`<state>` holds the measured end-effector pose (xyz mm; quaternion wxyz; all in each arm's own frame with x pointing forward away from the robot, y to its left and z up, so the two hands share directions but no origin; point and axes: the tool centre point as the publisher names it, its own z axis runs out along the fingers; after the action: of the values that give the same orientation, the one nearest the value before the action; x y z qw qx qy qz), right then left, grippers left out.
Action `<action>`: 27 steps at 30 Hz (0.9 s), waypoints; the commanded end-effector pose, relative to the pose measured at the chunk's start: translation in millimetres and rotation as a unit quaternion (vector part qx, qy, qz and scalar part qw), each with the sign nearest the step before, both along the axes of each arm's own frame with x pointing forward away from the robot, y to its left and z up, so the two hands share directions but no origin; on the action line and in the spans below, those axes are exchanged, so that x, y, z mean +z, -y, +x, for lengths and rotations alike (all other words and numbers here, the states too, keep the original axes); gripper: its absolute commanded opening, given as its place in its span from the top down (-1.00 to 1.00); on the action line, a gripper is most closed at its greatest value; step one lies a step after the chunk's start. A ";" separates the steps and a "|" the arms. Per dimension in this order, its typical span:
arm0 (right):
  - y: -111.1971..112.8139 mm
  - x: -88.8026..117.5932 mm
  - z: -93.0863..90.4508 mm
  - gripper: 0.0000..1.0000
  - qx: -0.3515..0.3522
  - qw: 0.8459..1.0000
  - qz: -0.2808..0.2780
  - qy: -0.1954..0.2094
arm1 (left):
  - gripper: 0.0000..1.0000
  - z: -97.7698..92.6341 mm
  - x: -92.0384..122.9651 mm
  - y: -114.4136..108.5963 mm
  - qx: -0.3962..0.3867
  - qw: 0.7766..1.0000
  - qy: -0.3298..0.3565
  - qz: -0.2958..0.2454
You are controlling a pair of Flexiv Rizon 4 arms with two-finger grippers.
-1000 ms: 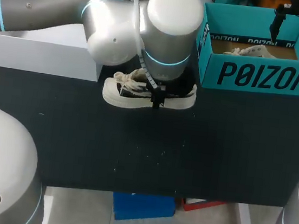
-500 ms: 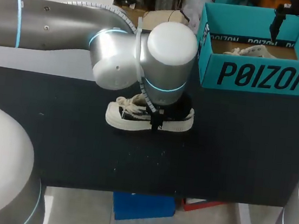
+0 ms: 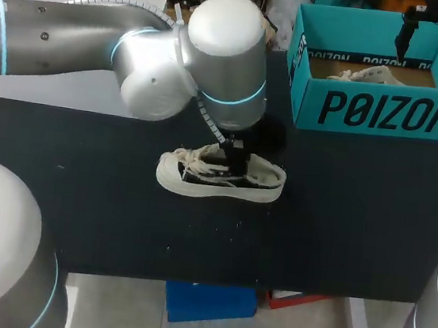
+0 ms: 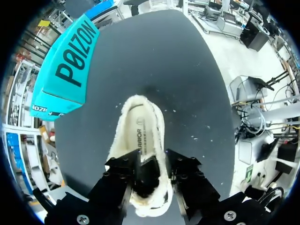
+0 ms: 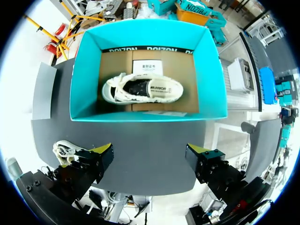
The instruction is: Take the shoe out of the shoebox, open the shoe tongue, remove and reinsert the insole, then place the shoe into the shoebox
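A: Where is our shoe (image 3: 221, 176)?

B: It is out of the box, sole down on the black table (image 3: 315, 224), just left of the head view's middle. Our left gripper (image 4: 152, 171) is part open at it, its fingers astride the rim of the shoe's opening. The insole (image 4: 140, 133) shows ahead of the fingers.

A: And our right gripper (image 5: 150, 155)?

B: Its fingers are wide apart and hold nothing. It hangs over the teal shoebox (image 3: 377, 111) in the upper right, where a second shoe (image 5: 143, 89) lies.

A: What could go wrong for us?

B: The laces (image 3: 191, 159) lie in a loose bunch. If we lift off carelessly, a finger could snag them and drag or tip the shoe. We also judge that the gripper sits where the tongue must open, so it would block that step. And bringing the right arm across risks striking our left arm, which spans the upper left.
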<state>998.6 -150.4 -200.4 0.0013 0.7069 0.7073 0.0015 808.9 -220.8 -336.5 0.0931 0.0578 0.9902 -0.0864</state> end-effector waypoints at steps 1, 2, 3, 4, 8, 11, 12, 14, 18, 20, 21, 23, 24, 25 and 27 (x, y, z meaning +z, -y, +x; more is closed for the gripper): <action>-0.1 0.2 0.3 -1.00 0.000 1.000 0.000 -0.001 | 0.27 -17.1 55.9 -34.9 -0.006 0.998 -0.002 -0.060; -0.1 0.2 0.3 -1.00 0.000 1.000 0.000 -0.001 | 0.26 -18.2 61.2 -39.9 0.000 0.997 -0.009 -0.074; -0.1 0.2 0.3 -1.00 0.000 1.000 0.000 -0.001 | 0.23 -19.3 65.8 -45.5 0.004 0.996 -0.012 -0.084; -0.1 0.2 0.3 -1.00 0.000 1.000 0.000 -0.001 | 0.20 -21.0 70.5 -53.0 0.007 0.995 -0.018 -0.097; -0.1 0.2 0.3 -1.00 0.000 1.000 0.000 -0.001 | -0.44 -23.8 78.8 -78.1 0.011 0.989 -0.037 -0.142; -0.1 0.2 0.3 -1.00 0.000 1.000 0.000 -0.001 | -1.00 -24.8 81.4 -95.3 0.004 0.985 -0.046 -0.168; -0.1 0.2 0.3 -1.00 0.000 1.000 0.000 -0.001 | -1.00 -24.7 82.2 -101.7 0.004 0.982 -0.048 -0.180; -0.1 0.2 0.3 -1.00 0.000 1.000 0.000 -0.001 | -1.00 -25.1 83.0 -114.2 0.003 0.980 -0.050 -0.192; -0.1 0.2 0.3 -1.00 0.000 1.000 0.000 -0.001 | -1.00 -29.4 82.9 -137.9 0.003 0.977 -0.049 -0.209; -0.1 0.2 0.3 -1.00 0.000 1.000 0.000 -0.001 | -1.00 -32.2 81.9 -147.2 0.000 0.974 -0.052 -0.219; -0.1 0.2 0.3 -1.00 0.000 1.000 0.000 -0.001 | -1.00 -33.7 80.5 -151.1 -0.005 0.973 -0.053 -0.224; -0.1 0.2 0.3 -1.00 0.000 1.000 0.000 -0.001 | -1.00 -35.9 76.9 -158.3 -0.009 0.968 -0.059 -0.245; -0.1 0.2 0.3 -1.00 0.000 1.000 0.000 -0.001 | -1.00 -37.2 74.8 -161.4 -0.014 0.964 -0.065 -0.259; -0.1 0.2 0.3 -1.00 0.000 1.000 0.000 -0.001 | -1.00 -37.7 72.1 -164.3 -0.014 0.962 -0.067 -0.263; -0.1 0.2 0.3 -1.00 0.000 1.000 0.000 -0.001 | -1.00 -38.6 68.3 -168.7 -0.014 0.962 -0.069 -0.263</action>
<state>998.6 -150.5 -200.4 0.0013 0.7069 0.7073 0.0015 774.4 -76.3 -257.9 0.0356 0.0344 0.9709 -0.2342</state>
